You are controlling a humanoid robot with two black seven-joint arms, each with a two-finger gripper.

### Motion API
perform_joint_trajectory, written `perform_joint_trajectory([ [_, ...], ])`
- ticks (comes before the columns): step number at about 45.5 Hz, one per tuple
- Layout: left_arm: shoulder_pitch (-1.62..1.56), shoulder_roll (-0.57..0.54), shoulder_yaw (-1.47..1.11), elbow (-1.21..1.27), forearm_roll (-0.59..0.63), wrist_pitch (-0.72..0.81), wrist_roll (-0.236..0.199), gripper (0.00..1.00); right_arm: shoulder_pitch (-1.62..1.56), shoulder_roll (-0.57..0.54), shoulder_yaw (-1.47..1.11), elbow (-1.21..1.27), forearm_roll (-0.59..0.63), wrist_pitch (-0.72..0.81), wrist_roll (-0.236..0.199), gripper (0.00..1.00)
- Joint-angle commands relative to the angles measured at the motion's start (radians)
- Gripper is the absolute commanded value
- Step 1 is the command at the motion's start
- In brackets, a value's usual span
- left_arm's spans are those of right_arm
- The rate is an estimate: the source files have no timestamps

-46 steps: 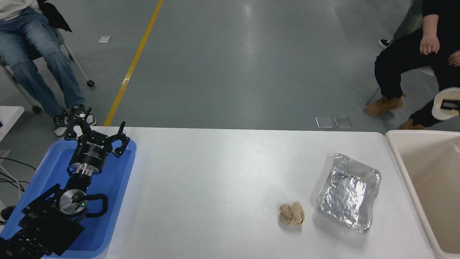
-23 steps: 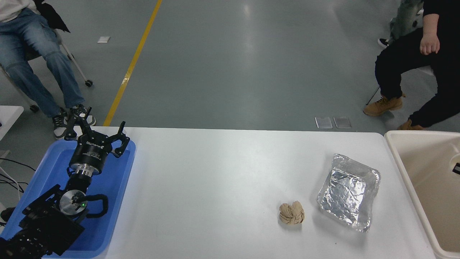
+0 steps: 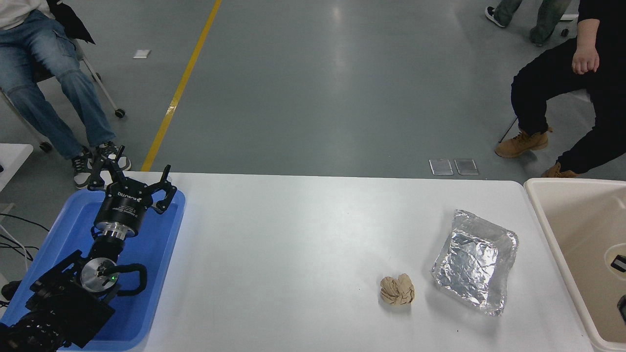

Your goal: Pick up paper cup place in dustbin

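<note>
The beige dustbin stands at the table's right end, cut off by the picture's edge. Inside it, at the right edge, only the rim and part of the wall of the white paper cup show. A black piece of my right gripper sits in the cup's mouth and seems to hold it low inside the bin. Another black part of that arm shows lower at the edge. My left gripper is parked open over the blue tray.
A crinkled silver foil tray and a crumpled tan paper ball lie on the white table left of the bin. A blue tray is at the left end. People sit beyond the table's far side.
The cup and my right gripper have come down from above the bin's far rim to well inside the bin. The left arm has not moved.
</note>
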Motion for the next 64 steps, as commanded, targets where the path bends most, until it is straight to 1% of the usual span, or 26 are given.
perform_joint_trajectory([
  [1, -0.001, 0.000, 0.000, 0.001, 0.000, 0.000, 0.000, 1.00, 0.036, -0.003, -0.005, 0.028, 0.001, -0.005, 0.000, 1.00],
  [7, -0.001, 0.000, 0.000, -0.001, 0.000, 0.000, 0.000, 1.00, 0.142, -0.009, -0.018, 0.076, 0.001, -0.001, 0.000, 1.00],
  [12, -0.001, 0.000, 0.000, 0.001, 0.000, 0.000, 0.000, 1.00, 0.289, -0.052, -0.060, 0.174, -0.002, 0.002, 0.000, 1.00],
  [20, -0.001, 0.000, 0.000, -0.001, 0.000, 0.000, 0.000, 1.00, 0.615, -0.106, -0.251, 0.468, -0.013, 0.004, 0.000, 1.00],
  [27, -0.001, 0.000, 0.000, 0.001, 0.000, 0.000, 0.002, 1.00, 0.928, -0.111, -0.397, 0.763, -0.015, 0.037, 0.000, 1.00],
  [30, -0.001, 0.000, 0.000, 0.001, 0.000, 0.000, 0.002, 1.00, 1.043, -0.111, -0.422, 0.873, -0.015, 0.100, 0.000, 1.00],
  [33, -0.001, 0.000, 0.000, 0.001, 0.000, 0.000, 0.000, 1.00, 1.129, -0.111, -0.426, 0.932, -0.015, 0.195, 0.000, 1.00],
  [40, 0.001, 0.000, 0.000, 0.001, 0.000, 0.000, 0.002, 1.00, 1.260, -0.092, -0.425, 0.966, -0.015, 0.448, -0.003, 1.00],
  [48, -0.001, 0.000, 0.000, -0.001, 0.000, 0.000, 0.000, 1.00, 1.396, -0.091, -0.425, 1.018, -0.018, 0.660, -0.003, 1.00],
  [57, -0.001, 0.000, 0.002, -0.001, 0.000, 0.000, 0.000, 1.00, 1.508, -0.089, -0.425, 1.148, -0.028, 0.798, -0.003, 1.00],
  [64, -0.001, 0.000, 0.002, 0.001, 0.000, 0.000, 0.000, 1.00, 1.568, -0.089, -0.425, 1.263, -0.067, 0.881, -0.005, 1.00],
])
